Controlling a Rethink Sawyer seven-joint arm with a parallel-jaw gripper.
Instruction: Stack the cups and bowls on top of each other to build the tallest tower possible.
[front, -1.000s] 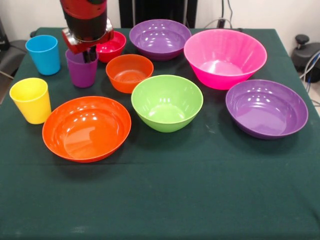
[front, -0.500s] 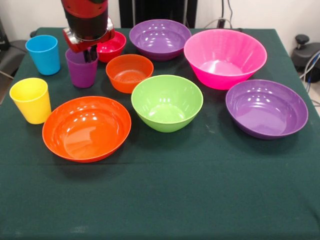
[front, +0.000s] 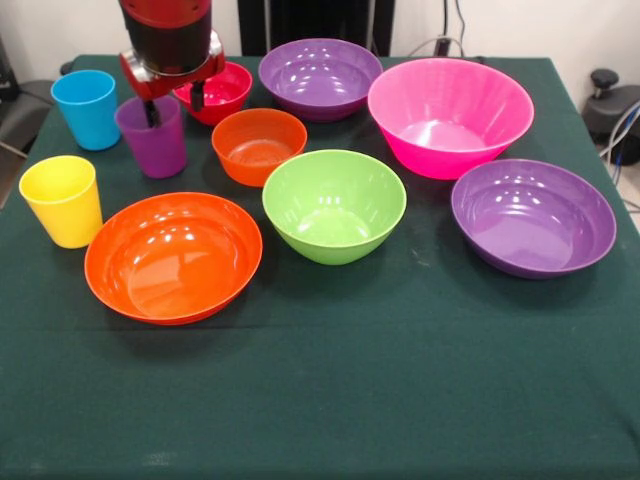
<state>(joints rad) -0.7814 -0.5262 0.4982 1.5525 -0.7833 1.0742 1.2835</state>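
My gripper (front: 174, 104) hangs at the back left, open. One finger (front: 150, 112) dips into the upright purple cup (front: 152, 142); the other is outside the cup's right wall, in front of the small red bowl (front: 226, 90). The blue cup (front: 86, 108) stands left of the purple one, and the yellow cup (front: 62, 200) stands nearer the front. All bowls sit apart on the cloth, with nothing stacked: small orange (front: 259, 146), green (front: 334, 205), wide orange (front: 173, 256), a purple one at the back (front: 320, 78), pink (front: 450, 115) and a purple one at the right (front: 533, 216).
A dark green cloth (front: 330, 390) covers the table, with a broad bare stretch along the front. Black equipment (front: 615, 105) stands off the right edge, and cables hang behind the table.
The fingers, together inside the purple cup before, have spread apart. The gripper rose slightly and the purple cup shifted a little to the left.
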